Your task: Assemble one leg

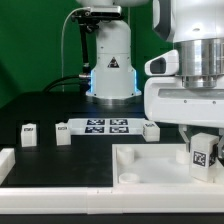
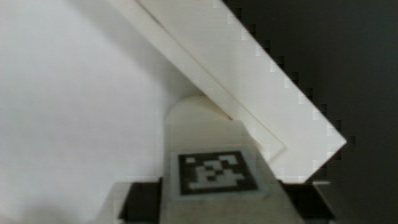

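— Looking at the exterior view first: where is the gripper [image 1: 203,150]?

— Low at the worktop's near right corner, closed on a leg [image 1: 203,153] over the tray [image 1: 140,165].

— Other legs?

— Three more [image 1: 30,134] [image 1: 62,132] [image 1: 151,130] stand loose mid-worktop, beside the marker board [image 1: 106,126].

— And the wrist view?

— The fingers [image 2: 139,201] pinch the tagged leg [image 2: 217,165] on both sides, its tip just beside the tray's raised wall [image 2: 240,70].

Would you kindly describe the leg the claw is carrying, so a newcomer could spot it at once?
Find the big white tray-like piece at the front of the black table. Over its corner on the exterior view's right hangs the claw. The leg in it is the only one off the table; the others lie near the marker board.
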